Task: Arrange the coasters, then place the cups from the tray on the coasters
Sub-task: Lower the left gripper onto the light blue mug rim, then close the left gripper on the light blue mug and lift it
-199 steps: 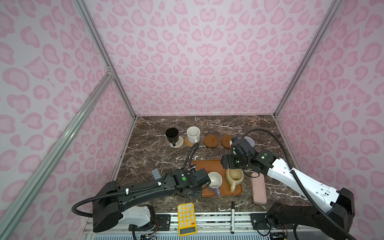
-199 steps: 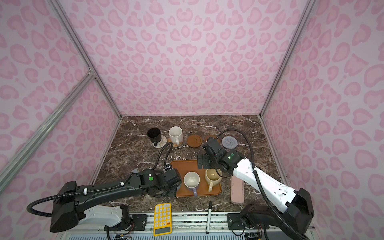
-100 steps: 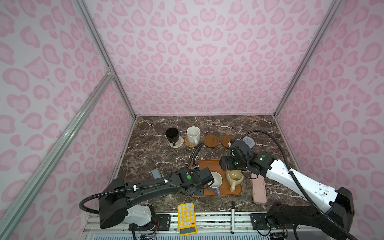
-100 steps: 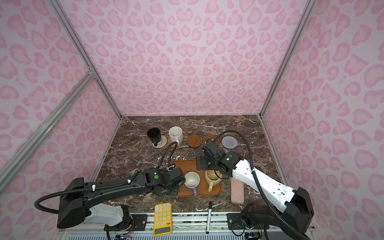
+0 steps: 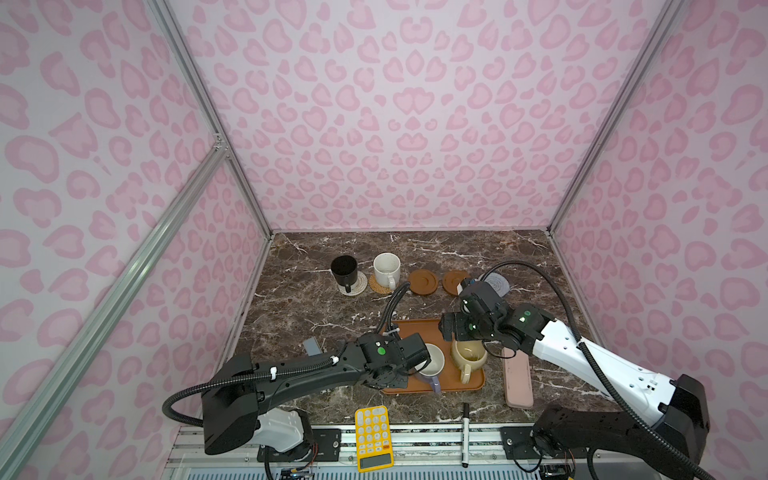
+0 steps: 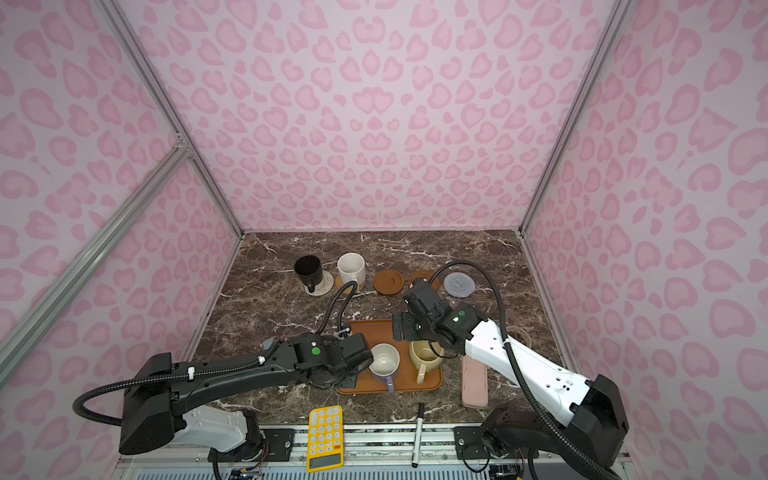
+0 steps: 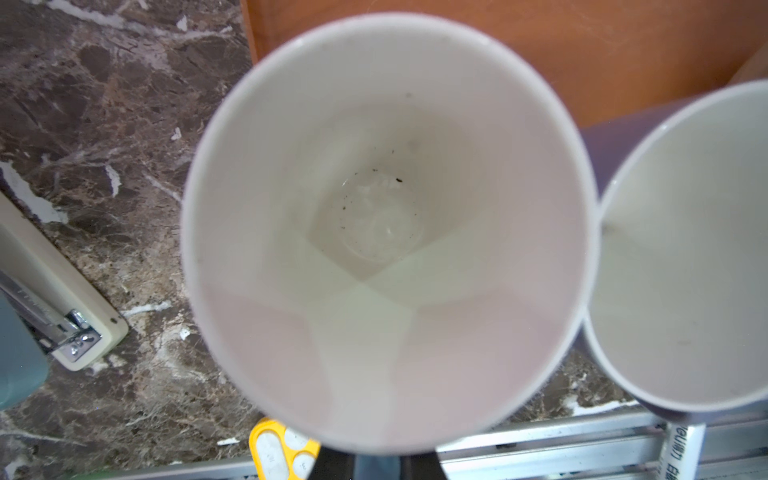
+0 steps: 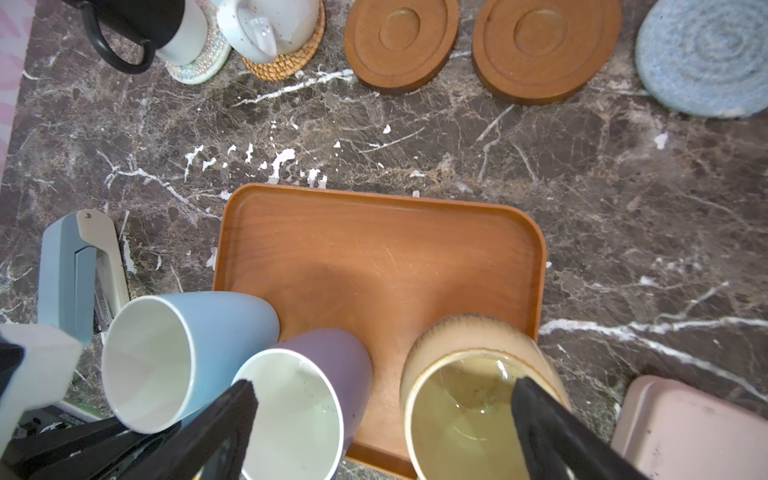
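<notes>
Just at the left edge of the tray (image 8: 374,249), the left gripper (image 5: 417,360) was clenched on the handle of the light blue mug (image 8: 187,353), which touched the lavender mug (image 8: 299,399) standing on the tray. Over the tray's near right part the right gripper (image 8: 382,388) hung spread wide, grasping nothing, one finger above the beige mug (image 8: 465,399) and the other above the lavender mug.

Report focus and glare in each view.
Left wrist view: the light blue mug fills the frame, its rim soft. Right wrist view: the right end effector is blurred, coasters sharp, a glint inside the beige mug. Both top views: even light.
</notes>
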Motion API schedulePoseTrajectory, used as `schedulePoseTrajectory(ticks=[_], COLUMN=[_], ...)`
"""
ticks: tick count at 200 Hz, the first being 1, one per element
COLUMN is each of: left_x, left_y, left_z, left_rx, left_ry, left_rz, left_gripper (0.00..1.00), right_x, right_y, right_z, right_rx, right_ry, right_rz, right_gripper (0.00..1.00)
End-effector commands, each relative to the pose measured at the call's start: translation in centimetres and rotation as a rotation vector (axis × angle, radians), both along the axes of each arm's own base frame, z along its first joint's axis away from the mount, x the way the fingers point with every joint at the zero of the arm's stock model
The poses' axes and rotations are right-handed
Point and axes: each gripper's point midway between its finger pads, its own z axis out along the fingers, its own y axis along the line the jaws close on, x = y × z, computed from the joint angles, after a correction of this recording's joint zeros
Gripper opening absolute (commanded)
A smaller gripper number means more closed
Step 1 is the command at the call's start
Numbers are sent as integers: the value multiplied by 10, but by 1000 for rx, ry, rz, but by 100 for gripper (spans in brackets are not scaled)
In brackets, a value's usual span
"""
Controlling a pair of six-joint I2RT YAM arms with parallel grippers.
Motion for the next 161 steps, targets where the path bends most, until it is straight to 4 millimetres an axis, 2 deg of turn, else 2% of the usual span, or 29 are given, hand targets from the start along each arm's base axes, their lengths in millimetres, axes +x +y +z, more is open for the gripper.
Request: schedulePoseTrajectory(ticks=[1, 101, 161], left_x=[6, 12, 24], left_y=[0, 0, 0], left_z=[8, 21, 47], left_rx=[-5, -12, 13], left_ry=[-37, -71, -129], left_rz=[18, 32, 33], left_gripper=[4, 4, 4], right_x=[5, 7, 10], right_y=[0, -1, -8], right_z=[2, 7, 13], right_rx=[6, 25, 64], right_ry=[-34, -66, -111], right_rz=[-2, 0, -34], right_gripper=[98, 97, 96])
